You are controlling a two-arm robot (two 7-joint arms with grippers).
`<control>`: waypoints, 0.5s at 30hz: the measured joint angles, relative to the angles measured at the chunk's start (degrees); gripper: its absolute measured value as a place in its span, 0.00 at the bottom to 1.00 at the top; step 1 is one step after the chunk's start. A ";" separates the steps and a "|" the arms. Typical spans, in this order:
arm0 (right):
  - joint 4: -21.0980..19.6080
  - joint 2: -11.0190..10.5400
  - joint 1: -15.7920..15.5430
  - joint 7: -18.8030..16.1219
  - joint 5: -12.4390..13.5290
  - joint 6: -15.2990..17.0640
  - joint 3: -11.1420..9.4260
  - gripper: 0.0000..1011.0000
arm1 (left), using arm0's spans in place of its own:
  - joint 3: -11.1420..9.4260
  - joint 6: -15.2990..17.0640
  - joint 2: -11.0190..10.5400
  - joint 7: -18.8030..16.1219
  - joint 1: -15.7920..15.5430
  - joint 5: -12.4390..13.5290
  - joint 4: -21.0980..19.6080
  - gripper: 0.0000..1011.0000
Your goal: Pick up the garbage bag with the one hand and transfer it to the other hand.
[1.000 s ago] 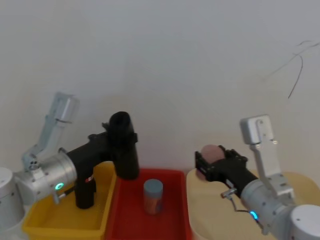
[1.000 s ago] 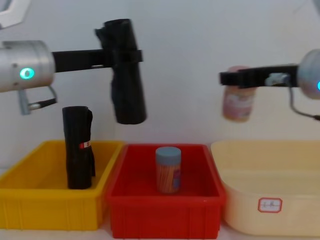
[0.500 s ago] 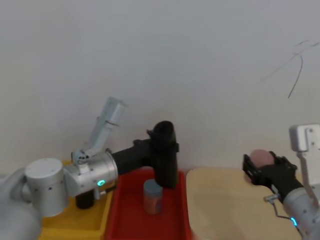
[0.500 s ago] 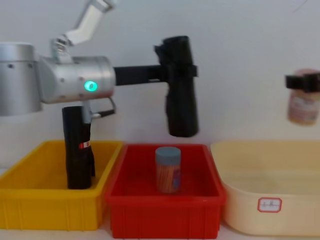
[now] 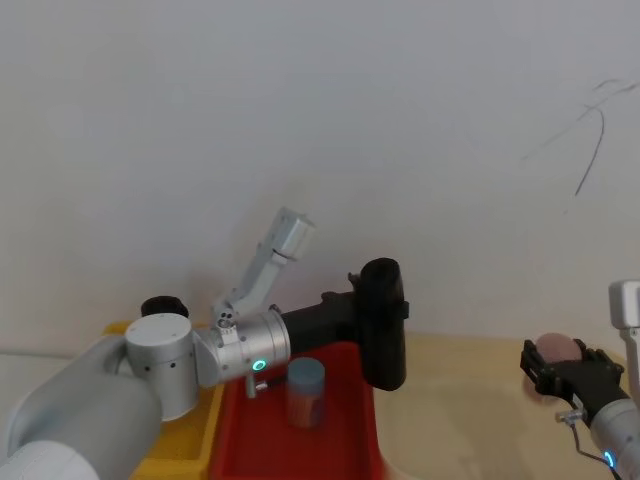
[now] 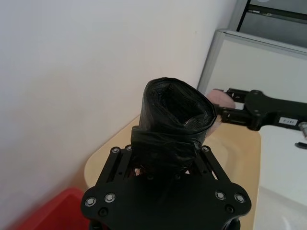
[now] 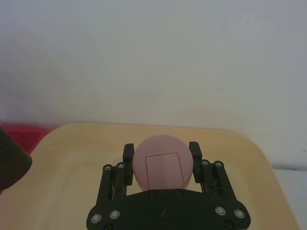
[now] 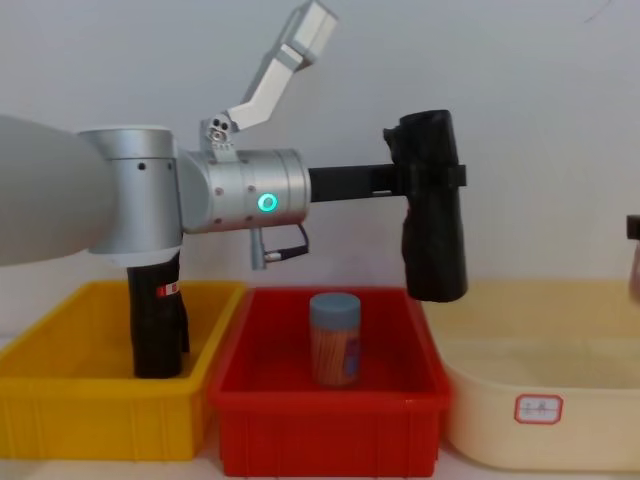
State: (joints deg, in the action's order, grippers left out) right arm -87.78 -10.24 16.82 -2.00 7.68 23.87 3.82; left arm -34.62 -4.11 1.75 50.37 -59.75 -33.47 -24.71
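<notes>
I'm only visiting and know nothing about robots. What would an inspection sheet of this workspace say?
Surface: yellow bin, red bin and cream tub stand side by side.
Job's things: garbage bag held roughly upright in the air, above where red bin meets cream tub.
Clutter: slimmer labelled black roll upright in the yellow bin; blue-lidded jar upright in the red bin.
Grippers: left gripper shut on the garbage bag; right gripper shut on a pink-lidded jar over the cream tub.
Cables: small wire loop under the left wrist.
Surroundings: plain white wall with a thin dark line.
</notes>
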 joint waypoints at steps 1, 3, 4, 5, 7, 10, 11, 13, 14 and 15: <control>0.73 0.09 0.27 -0.10 0.08 -0.07 -0.18 0.66 | -0.25 -0.54 0.42 0.39 -0.51 -0.30 1.17 0.40; 1.30 0.16 0.48 -0.28 0.19 -0.20 -0.34 0.66 | -0.71 -1.31 1.25 0.96 -1.53 -0.72 3.49 0.40; 1.89 0.25 0.67 -0.42 0.26 -0.32 -0.50 0.66 | -1.07 -1.93 1.88 1.46 -2.31 -1.07 5.25 0.40; 2.11 0.29 0.74 -0.49 0.29 -0.41 -0.55 0.66 | -1.24 -2.32 2.17 1.77 -2.65 -1.29 6.04 0.40; 2.61 0.40 0.93 -0.77 0.38 -0.80 -0.72 0.66 | -1.77 -3.12 3.02 2.36 -3.68 -1.74 8.43 0.40; 3.16 0.56 1.16 -1.02 0.45 -1.16 -0.94 0.67 | -2.30 -3.97 3.90 2.98 -4.72 -2.24 10.74 0.40; 3.29 0.60 1.22 -1.09 0.46 -1.23 -0.99 0.69 | -2.41 -4.21 4.08 3.17 -4.92 -2.37 11.21 0.40; 3.63 0.67 1.34 -1.26 0.50 -1.40 -1.11 0.75 | -2.68 -4.67 4.56 3.53 -5.52 -2.65 12.57 0.40; 3.74 0.70 1.39 -1.30 0.52 -1.47 -1.14 0.78 | -2.79 -4.82 4.73 3.64 -5.76 -2.72 13.10 0.40; 3.84 0.73 1.43 -1.33 0.54 -1.52 -1.17 0.81 | -2.86 -4.96 4.86 3.74 -5.92 -2.80 13.46 0.40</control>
State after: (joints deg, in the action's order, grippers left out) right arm -83.95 -9.51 18.25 -3.33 8.22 22.35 2.65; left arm -37.49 -9.07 6.62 54.11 -65.67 -36.27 -11.25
